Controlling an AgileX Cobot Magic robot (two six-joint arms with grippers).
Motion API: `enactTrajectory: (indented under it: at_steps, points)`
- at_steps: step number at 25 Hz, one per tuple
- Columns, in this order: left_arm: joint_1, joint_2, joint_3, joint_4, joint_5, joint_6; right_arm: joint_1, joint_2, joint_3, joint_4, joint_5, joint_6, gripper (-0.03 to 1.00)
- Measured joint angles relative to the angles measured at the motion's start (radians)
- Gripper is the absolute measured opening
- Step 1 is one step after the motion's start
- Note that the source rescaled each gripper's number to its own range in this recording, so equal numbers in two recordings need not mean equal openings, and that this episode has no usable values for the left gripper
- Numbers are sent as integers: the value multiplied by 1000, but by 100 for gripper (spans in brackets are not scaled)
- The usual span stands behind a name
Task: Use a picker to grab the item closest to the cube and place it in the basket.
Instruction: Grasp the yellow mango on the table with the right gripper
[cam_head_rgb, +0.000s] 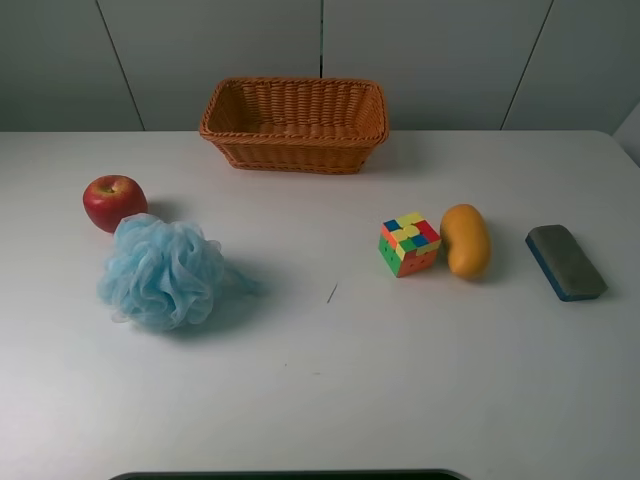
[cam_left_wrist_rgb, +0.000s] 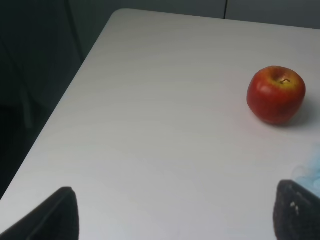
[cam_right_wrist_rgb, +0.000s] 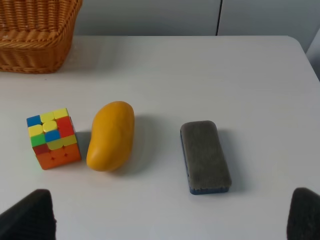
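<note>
A multicoloured cube sits right of the table's middle, and it also shows in the right wrist view. A yellow mango lies right beside it, a small gap apart; the right wrist view shows it too. The wicker basket stands at the back centre, empty. My right gripper is open, short of the mango and away from it. My left gripper is open and empty near the table's left side. Neither gripper shows in the exterior view.
A grey and blue eraser lies right of the mango. A red apple and a blue bath pouf sit on the left. The table's left edge is close to my left gripper.
</note>
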Motion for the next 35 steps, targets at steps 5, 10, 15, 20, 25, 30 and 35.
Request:
enactTrajectory:
  at_steps: [5,10,15,20,25,30,35]
  points:
    - [0,0,0,0,0,0,0,0,0,0,0,0,100]
    - [0,0,0,0,0,0,0,0,0,0,0,0,100]
    - [0,0,0,0,0,0,0,0,0,2,0,-19,100]
    - [0,0,0,2,0,0,0,90,-62,10,-2,-55,100]
    - [0,0,0,2,2,-4,0,385,-204,32,-17,-127,100]
    - [0,0,0,2,2,-2,0,734,-320,104,-68,-181,100]
    - [0,0,0,2,2,0,21,1070,-388,142,-193,-209,100]
